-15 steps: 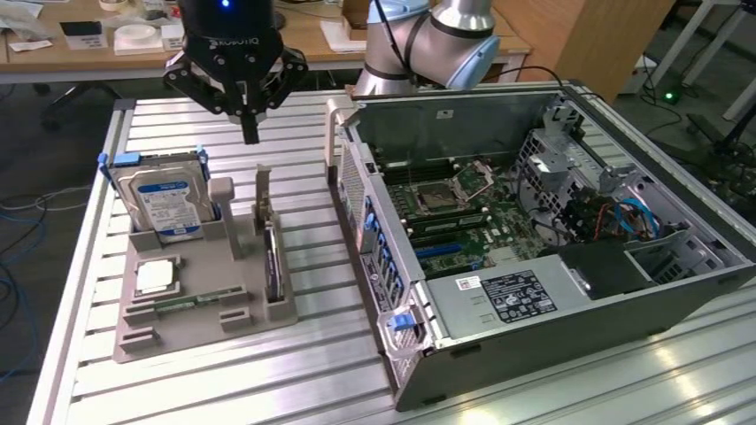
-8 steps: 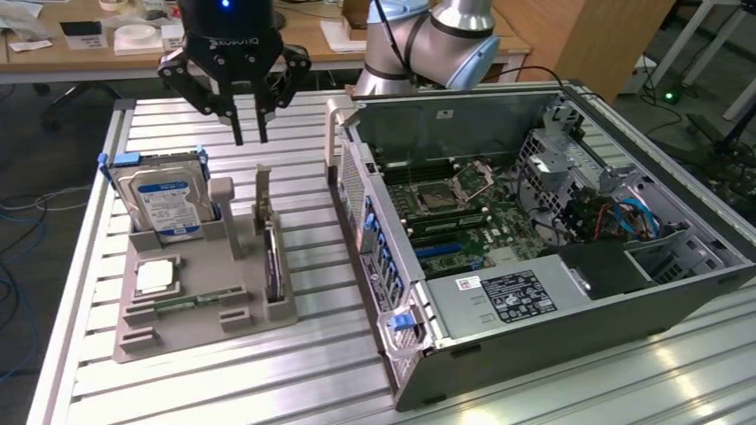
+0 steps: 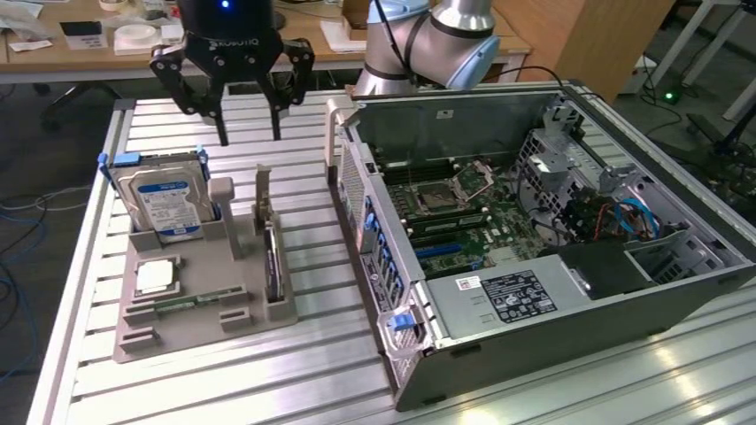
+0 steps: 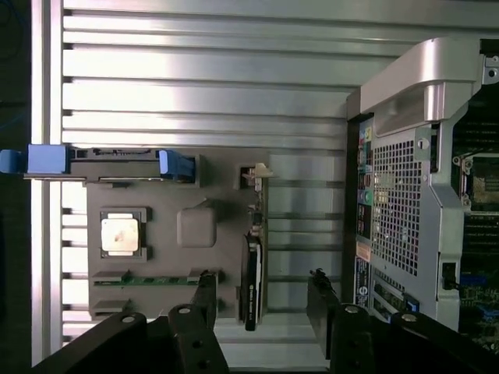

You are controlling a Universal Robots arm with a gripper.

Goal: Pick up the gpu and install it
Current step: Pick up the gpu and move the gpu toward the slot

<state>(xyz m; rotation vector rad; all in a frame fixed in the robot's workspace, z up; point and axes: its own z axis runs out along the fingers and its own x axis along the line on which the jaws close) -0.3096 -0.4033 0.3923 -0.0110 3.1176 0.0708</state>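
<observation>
While the gripper [image 3: 250, 133] hangs released in the exterior view, fingers spread and nothing between them, the step in hand looks to be lining up over the gpu [image 3: 269, 257] for the pick. To do it well, I judge, the fingers should stay wide, straddle the card across its thin faces and come down plumb. The card stands on edge in a slot of the holder [image 3: 201, 261], so a skewed approach could jam it against the slot wall. The grip should fall on the top edge, clear of the bracket end. The gpu sits on the holder's side toward the case [image 3: 532, 354], to the exterior view's right of the drive [image 3: 165, 199]. The gripper is high above the table [image 3: 307, 372], over the holder's far end, well apart from the card and not touching it.

In the wrist view, looking down, the gpu [image 4: 253, 273] shows edge-on between the two fingers [image 4: 204, 300] of the gripper [image 4: 263, 288]. It lies nearer the finger on the cpu [image 4: 122, 234] side than the one on the case [image 4: 405, 195] side. Centring it in that gap before any descent would, I think, spare the card a sideways shove. The fingertips frame the card's fan end rather than its middle.
</observation>
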